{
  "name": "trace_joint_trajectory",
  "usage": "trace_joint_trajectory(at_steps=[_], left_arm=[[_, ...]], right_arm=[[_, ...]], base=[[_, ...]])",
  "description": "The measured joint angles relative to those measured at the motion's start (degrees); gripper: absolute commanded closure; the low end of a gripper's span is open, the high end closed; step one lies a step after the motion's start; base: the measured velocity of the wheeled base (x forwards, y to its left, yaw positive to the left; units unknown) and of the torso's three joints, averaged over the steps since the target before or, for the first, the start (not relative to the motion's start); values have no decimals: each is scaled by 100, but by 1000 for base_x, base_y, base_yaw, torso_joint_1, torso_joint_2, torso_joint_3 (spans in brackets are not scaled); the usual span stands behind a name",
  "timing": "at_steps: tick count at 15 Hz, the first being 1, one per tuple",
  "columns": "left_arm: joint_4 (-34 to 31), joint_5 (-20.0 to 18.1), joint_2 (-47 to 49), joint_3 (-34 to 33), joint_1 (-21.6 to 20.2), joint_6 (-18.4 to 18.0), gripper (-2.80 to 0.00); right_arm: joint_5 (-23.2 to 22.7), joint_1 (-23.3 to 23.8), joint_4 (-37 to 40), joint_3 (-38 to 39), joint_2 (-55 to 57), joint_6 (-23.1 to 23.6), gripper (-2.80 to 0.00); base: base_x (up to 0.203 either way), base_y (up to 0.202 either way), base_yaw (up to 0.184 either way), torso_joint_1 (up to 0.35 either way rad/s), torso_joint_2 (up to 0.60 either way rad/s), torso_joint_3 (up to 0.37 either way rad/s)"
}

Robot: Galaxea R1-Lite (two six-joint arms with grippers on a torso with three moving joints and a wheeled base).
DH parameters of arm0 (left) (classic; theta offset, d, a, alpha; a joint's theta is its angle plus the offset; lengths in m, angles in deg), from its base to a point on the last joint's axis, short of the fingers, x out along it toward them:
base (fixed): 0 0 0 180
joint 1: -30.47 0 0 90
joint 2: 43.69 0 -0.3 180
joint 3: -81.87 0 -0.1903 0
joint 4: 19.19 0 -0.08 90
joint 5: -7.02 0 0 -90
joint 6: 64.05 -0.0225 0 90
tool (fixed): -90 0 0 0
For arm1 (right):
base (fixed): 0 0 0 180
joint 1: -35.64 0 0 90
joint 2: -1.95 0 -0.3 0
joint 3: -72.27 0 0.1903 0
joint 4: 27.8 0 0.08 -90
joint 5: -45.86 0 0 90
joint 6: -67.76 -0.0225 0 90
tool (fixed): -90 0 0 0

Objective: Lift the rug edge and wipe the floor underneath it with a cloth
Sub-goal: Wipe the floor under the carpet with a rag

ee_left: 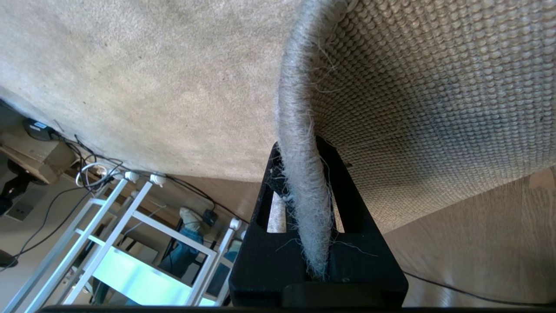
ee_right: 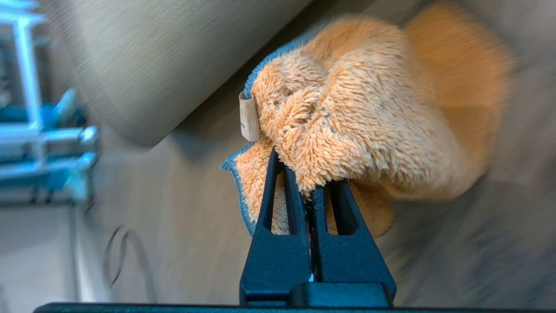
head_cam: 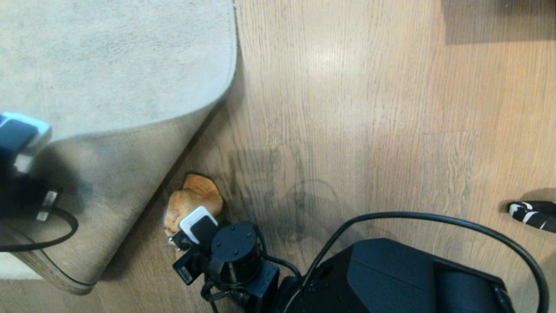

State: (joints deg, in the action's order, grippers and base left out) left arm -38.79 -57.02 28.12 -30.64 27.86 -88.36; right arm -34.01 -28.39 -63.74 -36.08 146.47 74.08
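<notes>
A: Entry. Where is the cloth (head_cam: 194, 201)?

B: Bunched above the floor (head_cam: 347, 108), just beside the shadowed gap under the raised rug edge (head_cam: 130, 126). The right gripper (ee_right: 310, 195) has its jaws clamped on a fold of it; orange pile bulges past the fingertips (ee_right: 278, 174), grey trim showing at one side.

A: And the rug?

B: Corner turned up, woven tan backing facing the head camera. The fold line runs diagonally, from the left gripper (ee_left: 304, 208) at the left of the head view up toward the rug's far rounded corner. That gripper is pinched tight on the frayed edge, one finger on each face.

A: Relation that matters for the next stroke?

B: The uncovered floor lies to the robot's left of the cloth, under the lifted flap. The right arm is the nearer one, its wrist just behind the cloth. Judgement: the wipe should run along the fold line, into the shadow. Risk: the cloth snagging on the hanging backing.

A: Anything else nearby?

B: A black cable (head_cam: 434, 217) loops over the right arm.
</notes>
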Motion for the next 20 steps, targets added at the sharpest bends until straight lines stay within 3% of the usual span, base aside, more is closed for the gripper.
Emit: trace_joint_trajectory(at_steps=[14,17,20], left_arm=[[-32,5,-175,-95,-2,-7,0],[-39,5,-258,-178,5,-24,0],[-38,5,-335,-240,57,-24,0]], right_arm=[[218,984,68,-255,-857,212,0],[221,1070,63,144,-1242,218,0],[218,1081,-6,1075,-1691,222,0]], base=[[0,0,0,0,0,0],[0,0,0,0,0,0],[0,0,0,0,0,0]])
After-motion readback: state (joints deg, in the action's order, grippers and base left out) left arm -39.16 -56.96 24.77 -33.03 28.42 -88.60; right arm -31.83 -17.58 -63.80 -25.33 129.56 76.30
